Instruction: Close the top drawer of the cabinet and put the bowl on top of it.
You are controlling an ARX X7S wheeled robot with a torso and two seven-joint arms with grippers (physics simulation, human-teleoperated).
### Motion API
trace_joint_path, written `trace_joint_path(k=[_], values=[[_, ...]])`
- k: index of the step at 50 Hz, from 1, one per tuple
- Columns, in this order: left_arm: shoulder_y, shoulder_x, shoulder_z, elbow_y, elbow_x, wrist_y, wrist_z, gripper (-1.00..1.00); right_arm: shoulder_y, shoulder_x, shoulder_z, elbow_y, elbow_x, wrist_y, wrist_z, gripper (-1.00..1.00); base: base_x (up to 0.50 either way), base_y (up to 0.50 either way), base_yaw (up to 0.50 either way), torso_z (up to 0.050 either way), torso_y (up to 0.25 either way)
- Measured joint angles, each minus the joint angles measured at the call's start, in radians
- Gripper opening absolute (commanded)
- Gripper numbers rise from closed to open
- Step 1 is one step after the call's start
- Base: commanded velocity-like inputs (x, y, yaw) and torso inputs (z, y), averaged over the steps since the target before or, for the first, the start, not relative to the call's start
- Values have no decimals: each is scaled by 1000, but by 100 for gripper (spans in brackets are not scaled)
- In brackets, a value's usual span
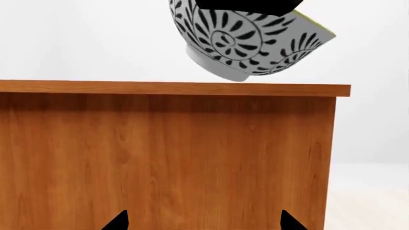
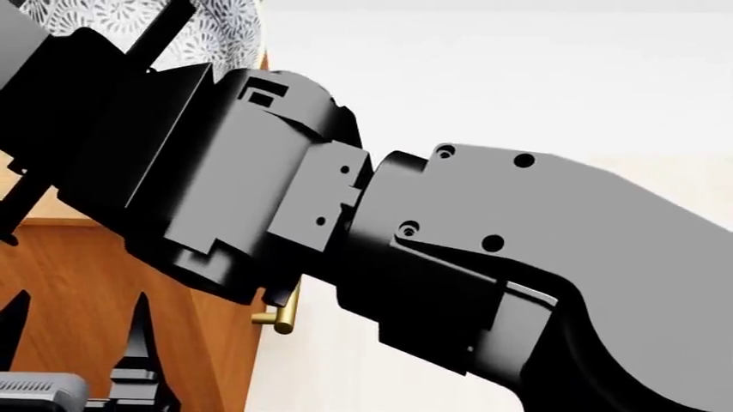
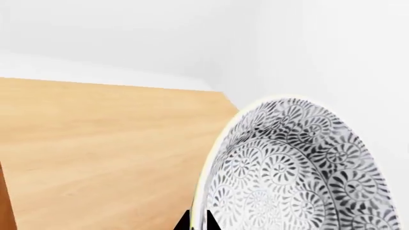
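Bowl held above the cabinet

We see our right gripper (image 3: 197, 221) clamped on the rim of the tilted bowl (image 3: 294, 167), held just above the cabinet (image 3: 108, 143) top; our left gripper (image 1: 203, 221) has its fingers apart, holding nothing, facing the cabinet's side.

All three renders are bright and evenly lit, with soft, diffuse light and no visible lamp. The white background is nearly washed out. Under the overhanging top edge of the cabinet (image 1: 172, 153) a narrow darker band of shade runs along its side panel. The bowl (image 1: 246, 45) is sharp, its underside a shade greyer than its flank. In the head view the right arm (image 2: 458, 257) shows smooth grey gradients without glare. Nothing is blurred, and straight edges stay straight toward the frame borders.
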Motion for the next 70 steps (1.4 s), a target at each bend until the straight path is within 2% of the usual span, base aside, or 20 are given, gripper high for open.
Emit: trace_joint_path(k=[14, 15, 26, 49, 55, 63, 70], values=[[0, -1, 3, 3, -1, 1, -4, 100, -5, 0, 11, -28, -53, 52, -31, -100, 0, 0, 0, 0, 0], [0, -1, 3, 4, -1, 1, -5, 100, -5, 0, 11, -30, -57, 55, -32, 100, 0, 0, 0, 0, 0], [4, -5, 1, 10, -5, 3, -8, 100, 44, 0, 5, -21, -71, 67, -32, 100, 0, 0, 0, 0, 0], [14, -15, 5, 36, -6, 0, -17, 100, 419, 0, 9, 160, -12, 46, -42, 100, 0, 0, 0, 0, 0], [12, -17, 7, 40, -5, -3, -18, 100, 468, 0, 97, 242, -119, 91, -77, 100, 0, 0, 0, 0, 0], [9, -17, 12, 42, -4, -4, -19, 100, 500, 6, 266, 334, -379, 183, -159, 100, 0, 0, 0, 0, 0], [9, -17, 16, 44, -3, -2, -18, 100, 486, 98, 360, 247, -517, 299, -167, 100, 0, 0, 0, 0, 0]])
